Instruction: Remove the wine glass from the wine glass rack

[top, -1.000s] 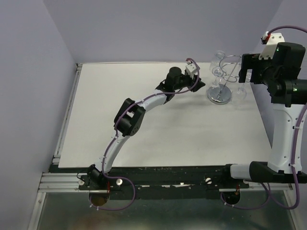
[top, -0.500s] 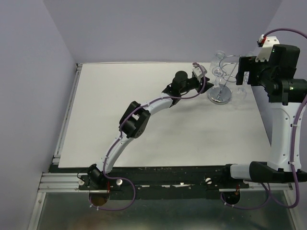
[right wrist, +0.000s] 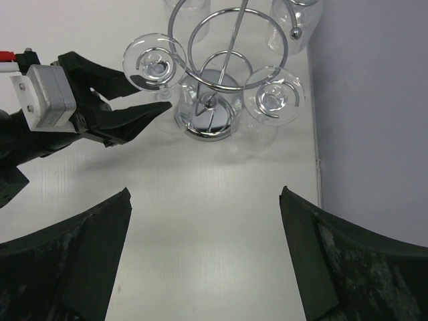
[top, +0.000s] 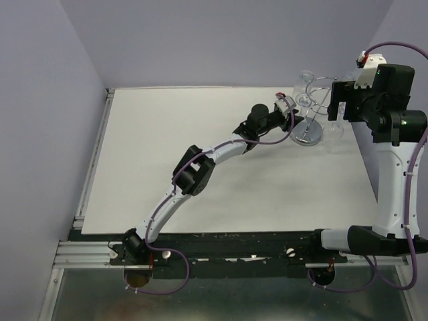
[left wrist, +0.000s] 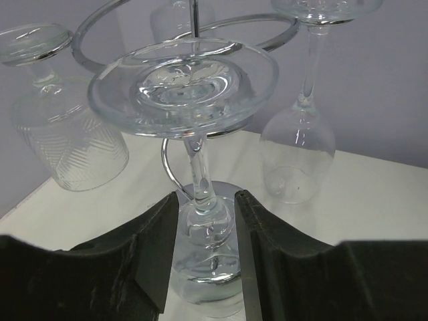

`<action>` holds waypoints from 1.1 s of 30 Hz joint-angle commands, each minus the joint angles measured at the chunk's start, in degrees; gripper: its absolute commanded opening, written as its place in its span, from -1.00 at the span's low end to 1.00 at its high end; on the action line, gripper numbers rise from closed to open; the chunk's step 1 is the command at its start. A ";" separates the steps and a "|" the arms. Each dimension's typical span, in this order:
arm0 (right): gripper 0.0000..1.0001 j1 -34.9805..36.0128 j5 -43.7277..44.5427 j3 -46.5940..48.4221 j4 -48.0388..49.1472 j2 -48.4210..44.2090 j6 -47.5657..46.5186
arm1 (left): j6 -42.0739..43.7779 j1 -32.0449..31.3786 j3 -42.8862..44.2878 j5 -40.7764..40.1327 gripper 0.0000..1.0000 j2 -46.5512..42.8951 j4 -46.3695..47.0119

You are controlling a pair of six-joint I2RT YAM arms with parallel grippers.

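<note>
Looking through the left wrist view, I see the wine glass (left wrist: 184,83) hanging foot-up on the wine glass rack (right wrist: 208,124) at the far right corner of the bench (top: 200,174). It looks thin, slippery and breakable, so I judge the stem the safest hold. The left gripper (left wrist: 205,221) stands narrowly parted around the stem, not clearly pressing, and the right gripper (right wrist: 204,194) hangs wide apart above. A stemmed glass (left wrist: 297,150) and a patterned glass (left wrist: 70,144) hang near, easy to strike.

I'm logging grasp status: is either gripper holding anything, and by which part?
Nothing is held yet. The left gripper, open, flanks the hanging wine glass where stem meets bowl; the right gripper is open and empty.
</note>
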 commanded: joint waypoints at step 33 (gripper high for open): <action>0.98 -1.13 -0.86 -2.27 0.12 -0.71 0.88 | 3.59 -2.43 7.02 -5.61 -0.34 5.06 1.79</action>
